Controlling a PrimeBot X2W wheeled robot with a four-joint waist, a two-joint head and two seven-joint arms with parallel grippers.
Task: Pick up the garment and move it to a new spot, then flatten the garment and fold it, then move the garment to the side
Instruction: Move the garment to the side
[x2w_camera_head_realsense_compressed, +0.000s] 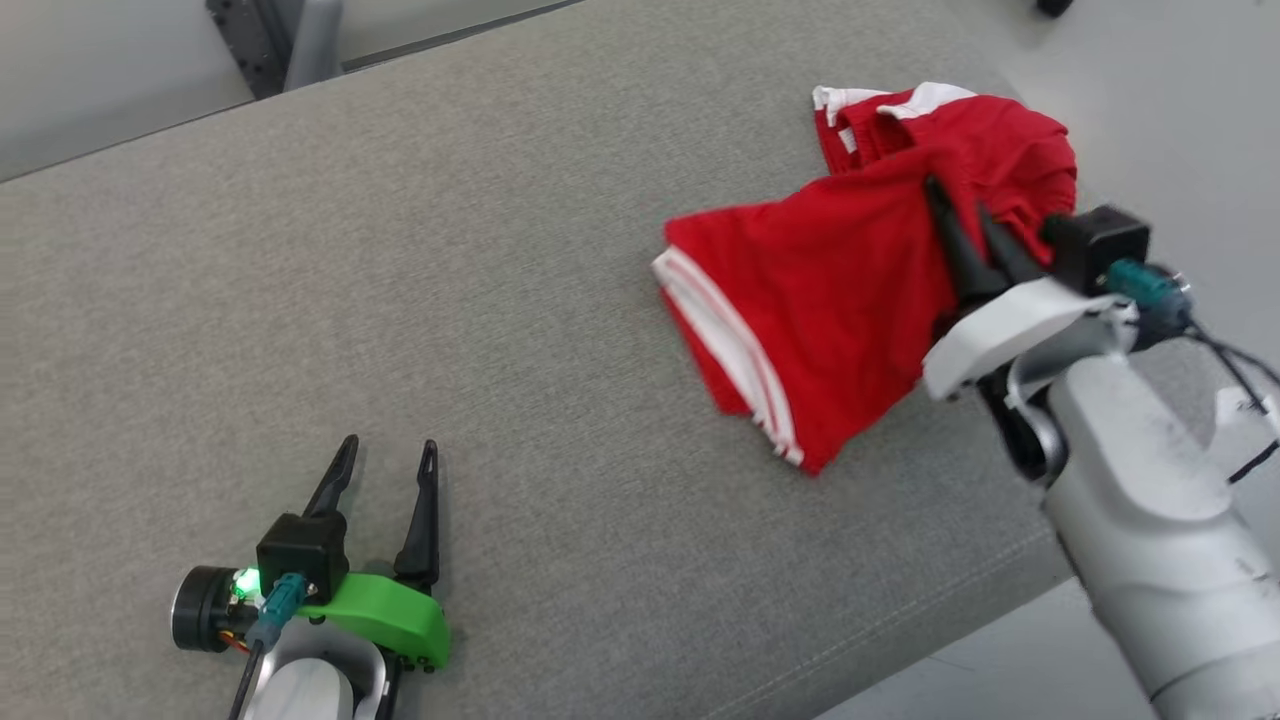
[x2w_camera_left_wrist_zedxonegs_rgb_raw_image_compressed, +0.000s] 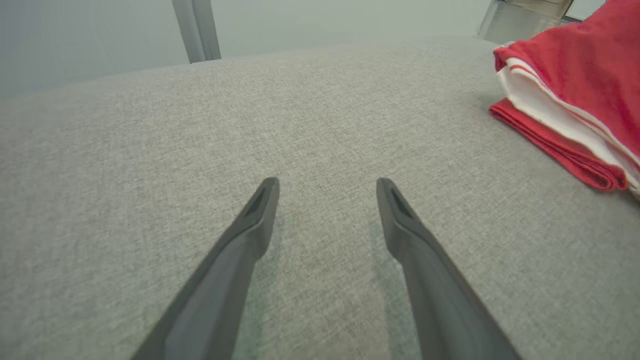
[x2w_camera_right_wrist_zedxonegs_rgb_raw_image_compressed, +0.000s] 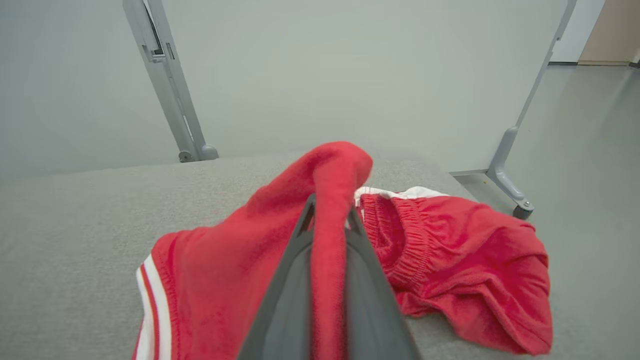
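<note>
The garment (x2w_camera_head_realsense_compressed: 830, 290) is a pair of red shorts with white stripes, bunched at the right of the grey cushion (x2w_camera_head_realsense_compressed: 500, 300). My right gripper (x2w_camera_head_realsense_compressed: 955, 205) is shut on a raised fold of it; in the right wrist view the red cloth (x2w_camera_right_wrist_zedxonegs_rgb_raw_image_compressed: 330, 210) stands pinched between the two dark fingers (x2w_camera_right_wrist_zedxonegs_rgb_raw_image_compressed: 285, 295). The rest of the garment drapes down onto the cushion on both sides. My left gripper (x2w_camera_head_realsense_compressed: 390, 455) rests open at the lower left, well apart from the garment, and holds nothing. In the left wrist view the gripper (x2w_camera_left_wrist_zedxonegs_rgb_raw_image_compressed: 327, 187) points over bare fabric, the garment's striped hem (x2w_camera_left_wrist_zedxonegs_rgb_raw_image_compressed: 560, 120) at the right edge.
The cushion's right edge (x2w_camera_head_realsense_compressed: 960, 620) drops to a pale floor (x2w_camera_head_realsense_compressed: 1180, 90) close behind the garment. Grey frame legs (x2w_camera_right_wrist_zedxonegs_rgb_raw_image_compressed: 170, 90) and a wheeled foot (x2w_camera_right_wrist_zedxonegs_rgb_raw_image_compressed: 515, 195) stand beyond the far edge. Open cushion surface stretches left and centre.
</note>
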